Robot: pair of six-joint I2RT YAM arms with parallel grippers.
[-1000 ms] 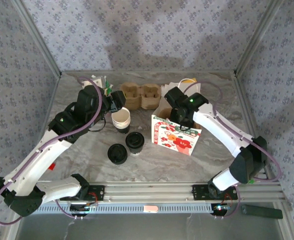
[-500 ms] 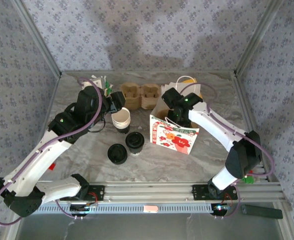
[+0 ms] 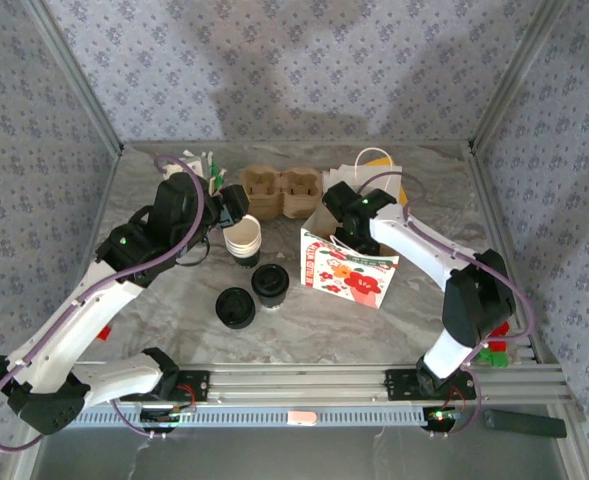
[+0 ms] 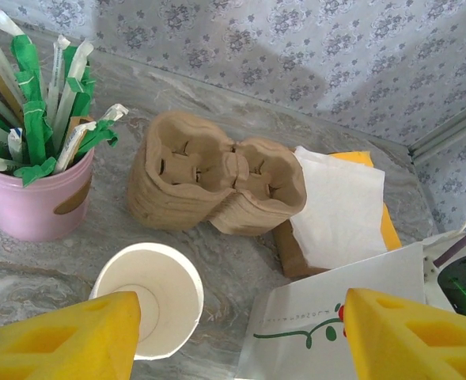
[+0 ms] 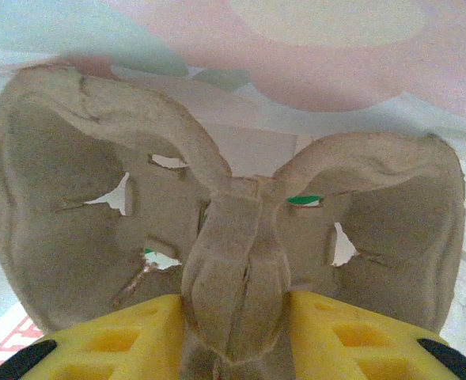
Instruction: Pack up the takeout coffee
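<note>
The takeout coffee (image 3: 271,283), a small cup under a round black lid, stands mid-table left of the flowered white paper bag (image 3: 349,268). A second black lid disc (image 3: 236,307) lies just front-left of it. My right gripper (image 3: 349,215) hangs at the bag's top edge. In the right wrist view it (image 5: 236,336) is shut on the centre ridge of a brown pulp cup carrier (image 5: 233,229), with pale bag wall behind. My left gripper (image 3: 236,205) is open above a stack of white paper cups (image 3: 242,238), its yellow fingers (image 4: 58,340) wide apart with nothing between them.
A stack of pulp carriers (image 4: 209,182) sits at the back, with a pink pot of wrapped straws (image 4: 39,198) to its left. White napkins (image 4: 339,206) lie on a brown and orange holder. The bag's corner (image 4: 335,324) lies between the cup stack and my right arm.
My right gripper has moved down with the carrier, and the bag has shifted slightly left. The left arm has not moved.
</note>
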